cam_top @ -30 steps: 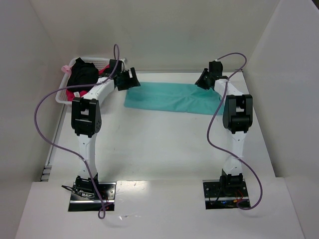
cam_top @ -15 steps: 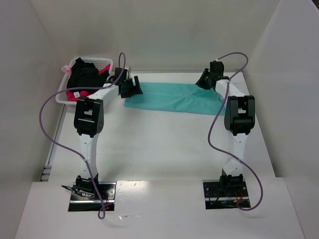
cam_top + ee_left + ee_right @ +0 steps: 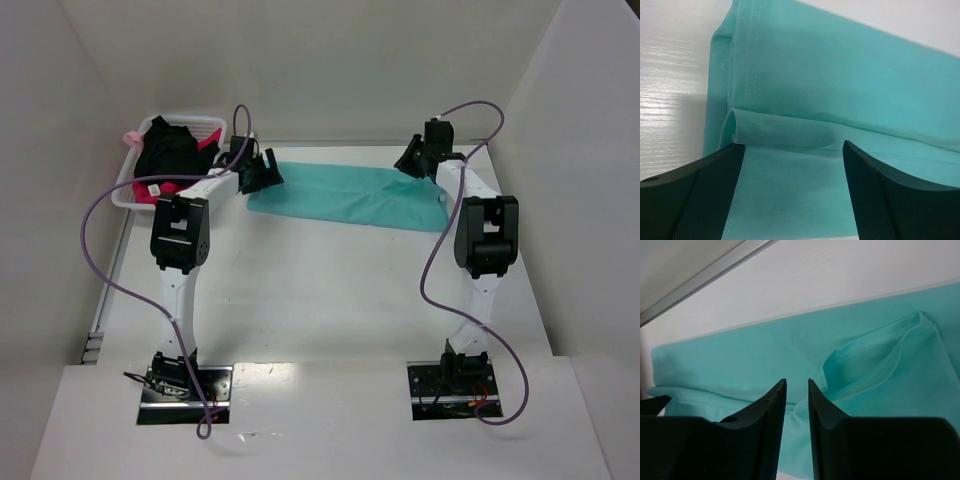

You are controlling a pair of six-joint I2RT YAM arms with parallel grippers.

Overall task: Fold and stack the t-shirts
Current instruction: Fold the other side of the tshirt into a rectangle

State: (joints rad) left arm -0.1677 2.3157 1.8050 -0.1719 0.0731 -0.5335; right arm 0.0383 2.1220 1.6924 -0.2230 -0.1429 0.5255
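Observation:
A teal t-shirt (image 3: 345, 195) lies folded into a long strip along the far side of the table. My left gripper (image 3: 268, 172) is at its left end, open and low over the cloth; in the left wrist view (image 3: 792, 150) the shirt's folded hem (image 3: 785, 127) lies between the wide-apart fingers. My right gripper (image 3: 410, 160) is over the shirt's far right corner. In the right wrist view (image 3: 796, 381) its jaws stand a narrow gap apart, with the shirt (image 3: 740, 355) lying flat below and nothing pinched.
A white basket (image 3: 205, 122) at the far left holds black (image 3: 165, 150) and pink garments. White walls close in the table on the left, back and right. Purple cables loop off both arms.
My left gripper has come down lower over the left end of the teal shirt. My right arm has shifted only slightly.

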